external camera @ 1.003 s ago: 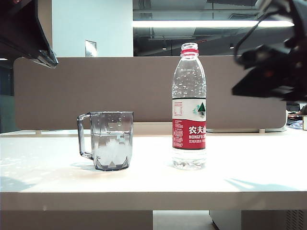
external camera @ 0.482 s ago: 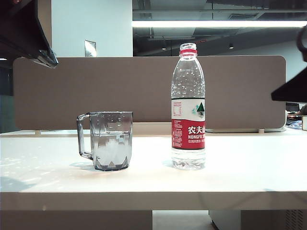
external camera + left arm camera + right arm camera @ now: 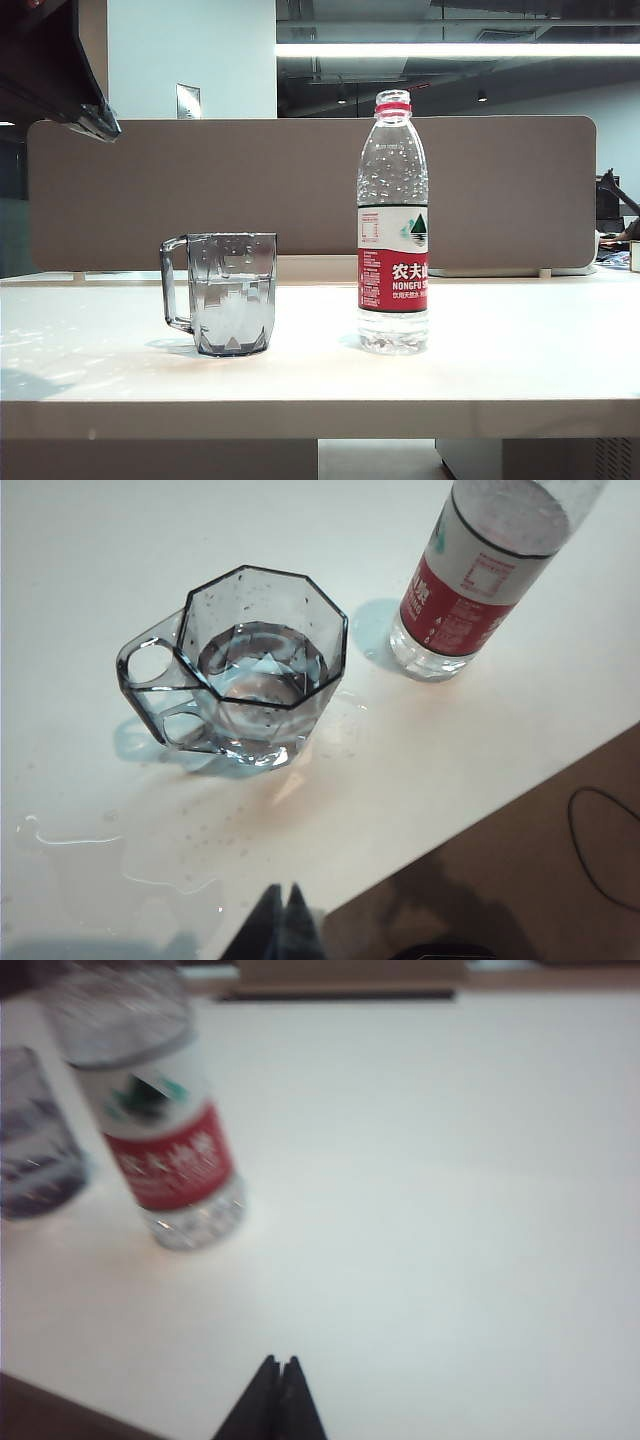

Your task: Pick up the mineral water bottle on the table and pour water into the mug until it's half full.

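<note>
The mineral water bottle [image 3: 392, 230] stands upright and uncapped on the table [image 3: 520, 360], right of the mug [image 3: 232, 295]. The mug holds water [image 3: 262, 660] in its lower part. Nothing grips either one. In the left wrist view my left gripper [image 3: 283, 892] is shut and empty above the table's front edge, well short of the mug [image 3: 255, 670] and the bottle [image 3: 470, 580]. In the right wrist view my right gripper [image 3: 280, 1362] is shut and empty over bare table, apart from the bottle [image 3: 165, 1140] and the mug [image 3: 35, 1140].
A thin puddle of spilled water [image 3: 120, 860] and droplets lie on the table beside the mug's handle. A beige partition [image 3: 150, 190] runs behind the table. A dark part of the left arm [image 3: 60, 70] hangs at the exterior view's top left.
My right arm, which hung at the exterior view's upper right a second ago, has pulled back out past the right edge. Bottle, mug and left arm have stayed put.
</note>
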